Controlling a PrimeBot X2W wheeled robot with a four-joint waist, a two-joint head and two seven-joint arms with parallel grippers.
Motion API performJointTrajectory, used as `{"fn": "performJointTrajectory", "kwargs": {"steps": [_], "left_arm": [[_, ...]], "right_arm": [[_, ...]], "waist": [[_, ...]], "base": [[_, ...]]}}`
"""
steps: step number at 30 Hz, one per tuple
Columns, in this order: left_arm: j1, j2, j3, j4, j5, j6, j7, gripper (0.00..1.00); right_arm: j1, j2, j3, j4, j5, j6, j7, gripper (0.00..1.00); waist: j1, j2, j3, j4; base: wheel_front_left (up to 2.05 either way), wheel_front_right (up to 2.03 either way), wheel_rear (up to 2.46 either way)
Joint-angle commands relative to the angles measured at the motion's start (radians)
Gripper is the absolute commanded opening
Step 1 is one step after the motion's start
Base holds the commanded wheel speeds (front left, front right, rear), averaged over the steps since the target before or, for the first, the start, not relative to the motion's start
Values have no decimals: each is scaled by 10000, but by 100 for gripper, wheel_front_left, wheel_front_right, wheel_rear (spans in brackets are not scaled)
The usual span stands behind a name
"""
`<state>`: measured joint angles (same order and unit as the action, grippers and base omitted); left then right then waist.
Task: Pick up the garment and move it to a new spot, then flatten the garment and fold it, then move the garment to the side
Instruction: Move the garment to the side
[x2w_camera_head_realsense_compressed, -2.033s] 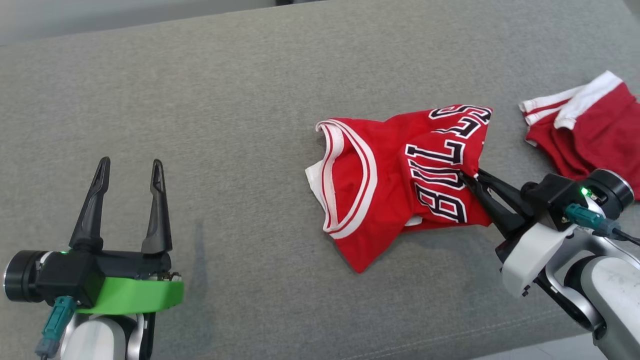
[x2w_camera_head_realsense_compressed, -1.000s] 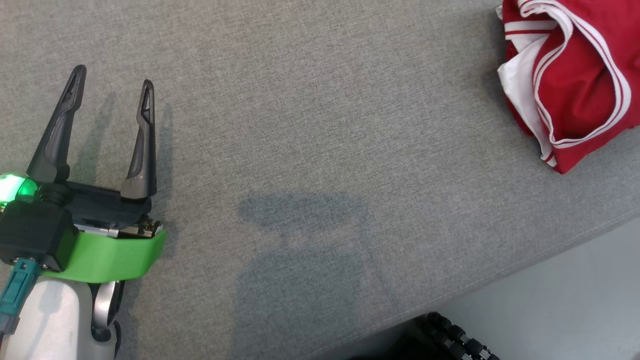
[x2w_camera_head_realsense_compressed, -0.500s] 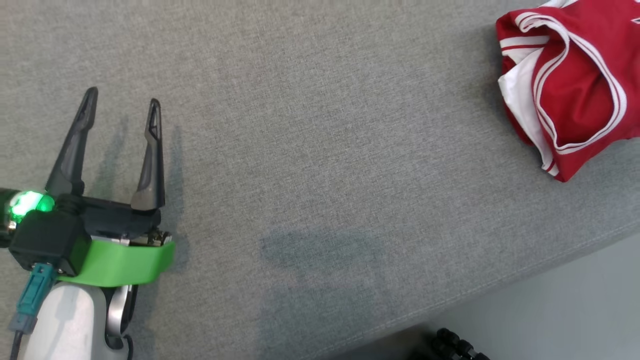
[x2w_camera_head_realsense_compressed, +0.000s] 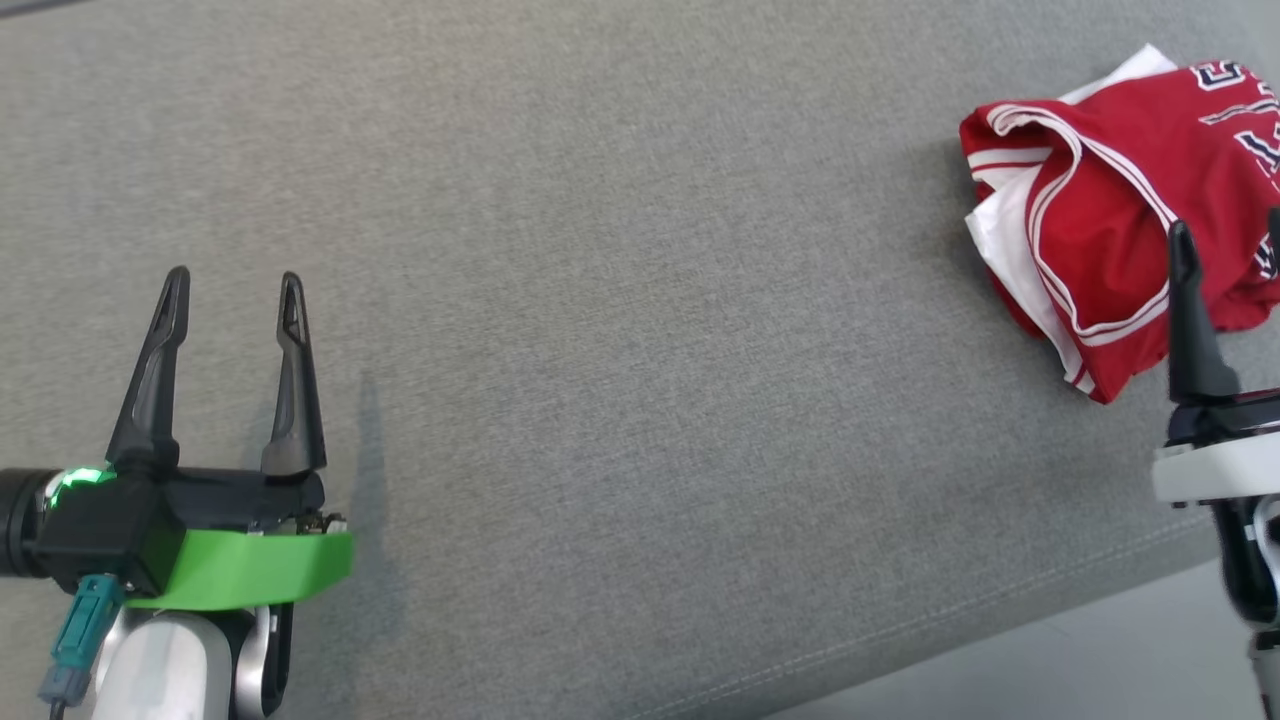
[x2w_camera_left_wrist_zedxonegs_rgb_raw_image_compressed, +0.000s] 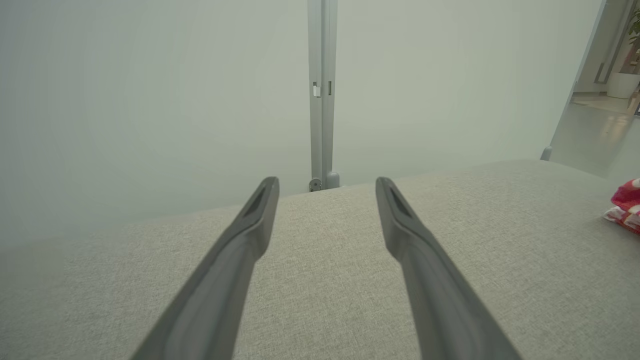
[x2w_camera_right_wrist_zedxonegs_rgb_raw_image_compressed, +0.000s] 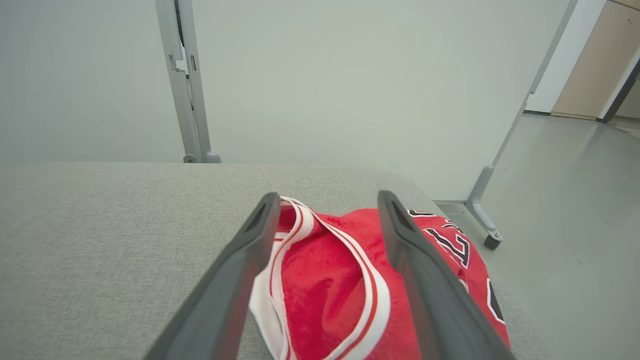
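— Right pincer is gaping now, having released the garment lying just beneath its fingertips.
— Left pincer is idling wide, well apart. Drawing back seems next: both empty and open.

Bright, soft, even light all round, no harsh glare. Head view sharp; thin faint shadow on cushion just right of left gripper, darker smudge along left side of jersey. Green light on wrist blown out a bit. Wrist views: fingers blurry low down, wall greenish haze, post leaning from wide lens, shiny floor far right.
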<state>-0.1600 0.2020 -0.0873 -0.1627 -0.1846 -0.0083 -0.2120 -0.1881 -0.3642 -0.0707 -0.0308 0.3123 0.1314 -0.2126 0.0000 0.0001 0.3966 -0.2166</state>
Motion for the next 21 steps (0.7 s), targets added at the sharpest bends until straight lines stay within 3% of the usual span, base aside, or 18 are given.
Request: {"fn": "performJointTrajectory", "kwargs": {"steps": [1, 5, 9, 21], "left_arm": [[141, -26, 51, 24, -33, 71, -45, 100], [510, -117, 231, 222, -179, 288, -153, 100], [799, -149, 332, 386, -246, 431, -200, 100], [1495, -16, 263, 796, -276, 492, -108, 100]], "right_arm": [[121, 127, -30, -128, -79, -15, 33, 100], [243, 1028, 307, -530, -389, -15, 226, 100], [287, 1540, 535, -384, -576, -15, 272, 100], [738, 2127, 782, 163, -1110, -15, 291, 100]], "waist": [[0, -1, -558, 508], [0, -1, -1044, 1010], [0, -1, -1395, 1357], [0, -1, -2450, 1856]], "base": [[0, 0, 0], [0, 0, 0], [0, 0, 0], [0, 0, 0]]}}
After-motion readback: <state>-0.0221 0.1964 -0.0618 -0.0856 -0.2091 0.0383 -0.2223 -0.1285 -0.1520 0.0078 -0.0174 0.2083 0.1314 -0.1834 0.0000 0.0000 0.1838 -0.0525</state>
